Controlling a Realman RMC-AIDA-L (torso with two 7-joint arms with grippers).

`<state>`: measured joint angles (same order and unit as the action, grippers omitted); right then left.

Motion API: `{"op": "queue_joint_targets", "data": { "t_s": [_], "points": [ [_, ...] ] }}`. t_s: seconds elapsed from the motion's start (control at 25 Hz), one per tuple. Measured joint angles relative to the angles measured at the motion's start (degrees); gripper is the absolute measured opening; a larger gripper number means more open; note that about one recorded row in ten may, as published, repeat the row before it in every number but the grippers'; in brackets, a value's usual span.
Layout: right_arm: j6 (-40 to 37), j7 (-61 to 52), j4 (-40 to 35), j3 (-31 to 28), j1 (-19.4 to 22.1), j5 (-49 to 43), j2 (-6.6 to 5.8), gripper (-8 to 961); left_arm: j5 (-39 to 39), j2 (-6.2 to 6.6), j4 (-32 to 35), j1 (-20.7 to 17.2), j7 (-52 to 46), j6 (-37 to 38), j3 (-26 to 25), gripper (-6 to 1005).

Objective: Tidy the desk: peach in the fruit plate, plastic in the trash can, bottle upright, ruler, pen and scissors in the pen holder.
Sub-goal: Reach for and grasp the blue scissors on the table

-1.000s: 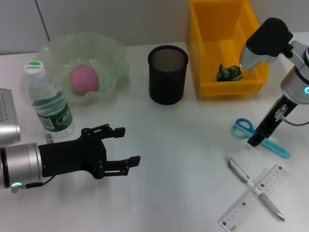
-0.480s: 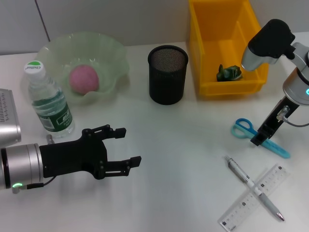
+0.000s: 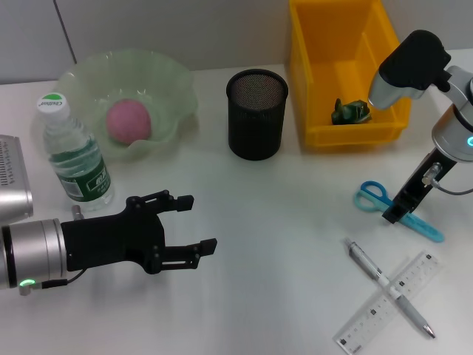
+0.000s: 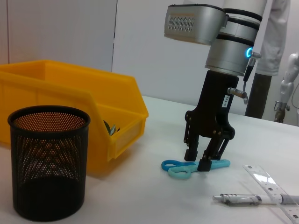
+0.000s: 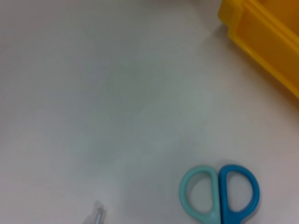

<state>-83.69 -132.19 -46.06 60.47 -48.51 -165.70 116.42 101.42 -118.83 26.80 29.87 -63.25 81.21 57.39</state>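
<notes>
1. The right pincer (image 4: pixel 201 158) points straight down at the scissors (image 3: pixel 399 210) near the right edge of the table (image 3: pixel 295 222). In the left wrist view its fingers (image 4: pixel 189 154) are spread a little way apart and straddle the blades just behind the handle loops, with the tips at or just above the table; whether they touch the scissors I cannot tell, nor whether it grips them.
2. The scissors lie flat, loops toward the yellow trash can (image 3: pixel 344 74).
3. The left pincer (image 3: pixel 198 225) hovers over the near left part of the table, lying level with its fingers spread wide and nothing between them.
4. The pen (image 3: pixel 388 287) and the clear ruler (image 3: pixel 388 299) lie crossed, pen over ruler, at the near right corner of the table.
5. The black mesh pen holder (image 3: pixel 256 112) stands upright toward the far edge, just beside the trash can.
6. A green scrap of plastic (image 3: pixel 349 112) lies inside the trash can.
7. The peach (image 3: pixel 129 121) sits in the pale green fruit plate (image 3: pixel 177 81) at the far left.
8. The bottle (image 3: pixel 74 159) stands upright beside the plate, cap on.
</notes>
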Motion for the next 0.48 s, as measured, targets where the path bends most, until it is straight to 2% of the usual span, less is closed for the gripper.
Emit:
{"op": "queue_joint_targets", "data": {
  "t_s": [0.48],
  "points": [
    [-0.03, 0.00, 0.00, 0.00, 0.06, -0.03, 0.13, 372, 0.01, 0.00, 0.00, 0.01, 0.05, 0.00, 0.00, 861]
  ]
}}
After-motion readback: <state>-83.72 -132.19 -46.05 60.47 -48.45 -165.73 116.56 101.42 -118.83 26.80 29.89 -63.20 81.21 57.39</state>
